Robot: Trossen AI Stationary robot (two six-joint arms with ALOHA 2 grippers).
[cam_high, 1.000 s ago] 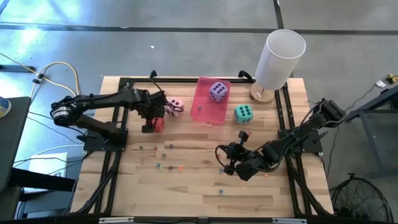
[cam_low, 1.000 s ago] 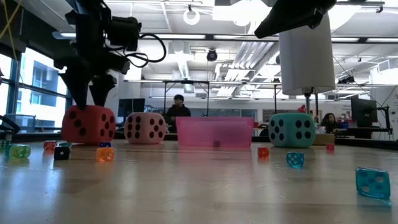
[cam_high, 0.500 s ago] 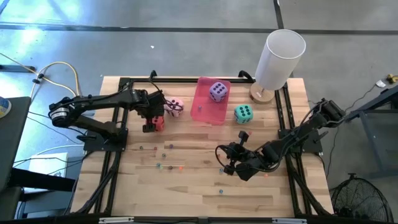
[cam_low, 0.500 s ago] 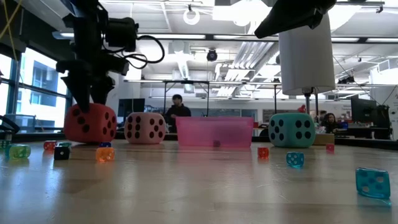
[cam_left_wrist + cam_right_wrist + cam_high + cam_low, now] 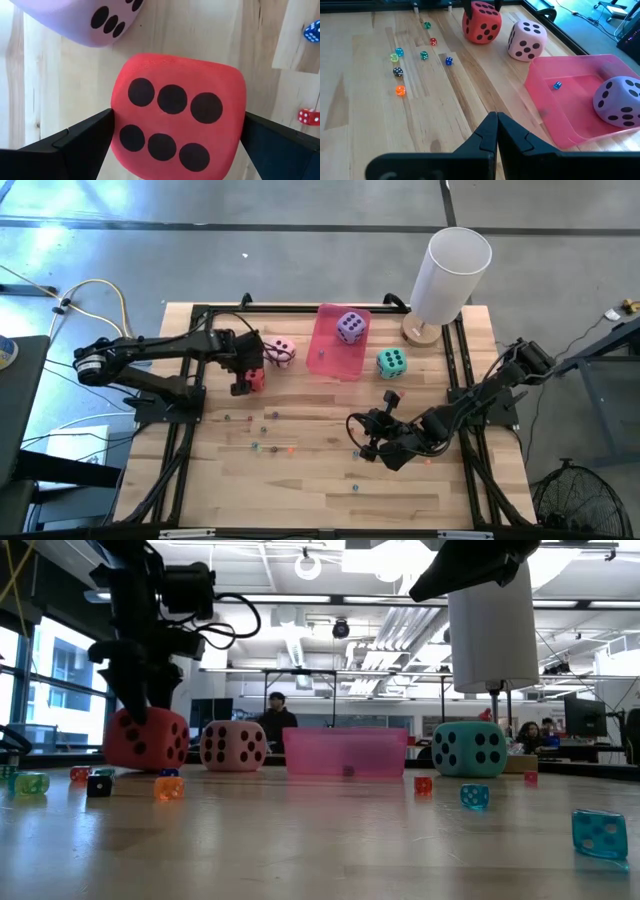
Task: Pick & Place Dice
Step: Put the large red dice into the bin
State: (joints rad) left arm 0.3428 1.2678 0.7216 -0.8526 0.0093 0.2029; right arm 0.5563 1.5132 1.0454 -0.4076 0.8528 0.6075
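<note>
Lowered a little since the earlier frame, the left hand (image 5: 244, 377) stands spread wide around the red die (image 5: 177, 116), not yet pinching it. The purple die (image 5: 349, 327) and a small blue die lie in the pink tray (image 5: 330, 360), at 12 o'clock on the bench; the pink die (image 5: 283, 351) and teal die (image 5: 391, 362) wait outside.

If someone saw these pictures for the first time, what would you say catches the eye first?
Probably the red die, framed by the open left gripper near the table's left edge, its fingers on either side, with the pink die just beside it. Next, the pink tray holding the purple die, and the tall white cylinder at the far right corner.
</note>
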